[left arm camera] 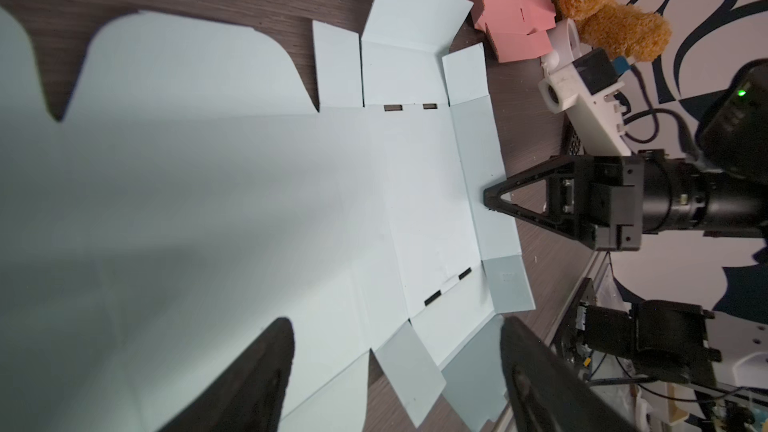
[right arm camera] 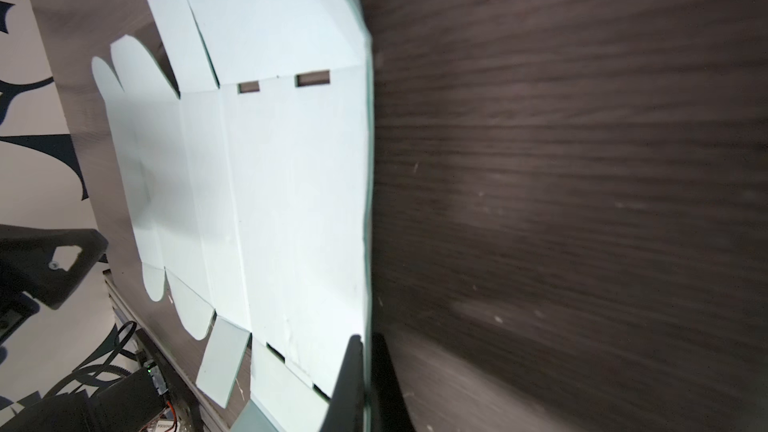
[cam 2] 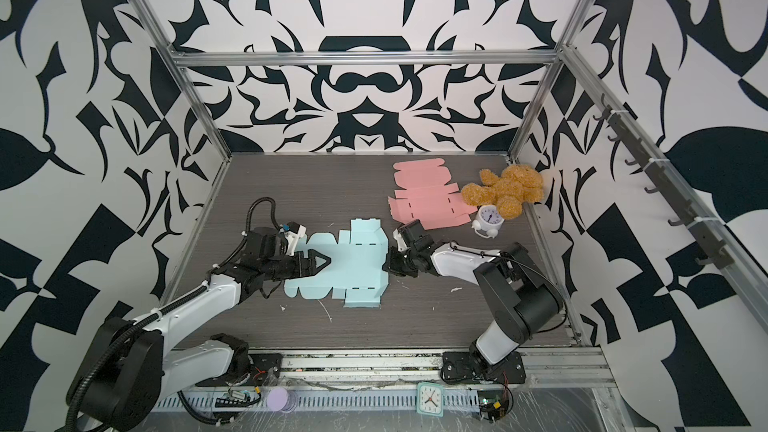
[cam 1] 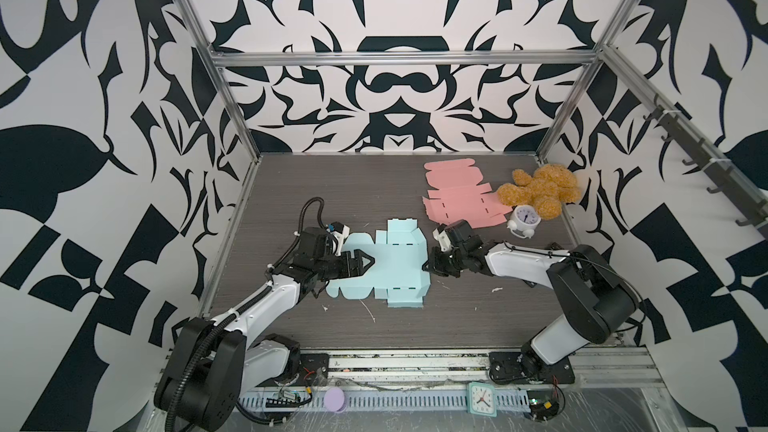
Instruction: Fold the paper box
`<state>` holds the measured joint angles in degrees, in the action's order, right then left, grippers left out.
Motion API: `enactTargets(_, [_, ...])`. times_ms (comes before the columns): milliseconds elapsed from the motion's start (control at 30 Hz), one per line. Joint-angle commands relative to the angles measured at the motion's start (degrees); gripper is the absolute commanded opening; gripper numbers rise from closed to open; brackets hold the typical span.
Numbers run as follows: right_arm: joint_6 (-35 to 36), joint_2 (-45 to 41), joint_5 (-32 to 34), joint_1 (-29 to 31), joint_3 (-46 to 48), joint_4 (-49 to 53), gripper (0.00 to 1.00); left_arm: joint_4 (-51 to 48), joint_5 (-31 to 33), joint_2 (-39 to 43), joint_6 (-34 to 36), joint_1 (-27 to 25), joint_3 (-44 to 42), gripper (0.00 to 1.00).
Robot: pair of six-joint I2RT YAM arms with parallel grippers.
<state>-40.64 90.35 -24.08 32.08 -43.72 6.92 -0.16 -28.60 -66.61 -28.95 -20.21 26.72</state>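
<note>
The light blue die-cut paper box blank [cam 1: 390,268] [cam 2: 353,270] lies unfolded near the middle of the dark wood-grain table [cam 1: 311,201], between the two arms; its rounded flaps point toward the left arm; its slotted panels lie toward the right arm

The left gripper [cam 1: 368,261] [cam 2: 326,260] is positioned over the left part of the blank; in the left wrist view the left gripper [left arm camera: 394,326] has its fingers [left arm camera: 257,367] spread wide, with flat paper beneath and nothing pinched; whether they touch the paper cannot be told

The right gripper [cam 1: 428,265] [cam 2: 386,265] is at the blank's right edge; in the right wrist view the right gripper [right arm camera: 365,351] has its fingers [right arm camera: 349,376] pressed together on the long edge flap [right arm camera: 365,201], which stands up from the table; the left wrist view shows the right gripper [left arm camera: 490,201] in the same pinch

At the far right of the table a pink die-cut paper blank [cam 1: 457,201] lies flat; a golden-brown plush teddy bear [cam 1: 540,189] rests against its right side; a small white round alarm clock [cam 1: 524,220] stands just beside both
</note>
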Motion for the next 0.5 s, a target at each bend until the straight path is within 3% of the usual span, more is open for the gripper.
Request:
enactTargets(0, [9.26, -3.42, 3.27, 0.31, -6.44, 13.75, 0.03, -0.77, -1.83, -0.44, 0.96, 0.26, 1.18, 0.64])
enactTargets(100, [15.40, -5.60, 4.25, 0.30, -9.71, 20.05, 0.03, -0.02, -2.80, -1.81, 1.17, 0.26, 2.48, 0.40])
enactTargets(200, [18.93, -6.33, 5.82, 0.31, -12.05, 23.97, 0.03, 0.14, -3.99, -4.56, 1.61, 0.25, 5.29, 0.24])
enactTargets(467, [24.09, -3.82, 7.19, 1.41, -15.97, 27.69, 0.02, 3.55, -5.23, -16.41, 0.10, -1.55, 15.16, 0.01])
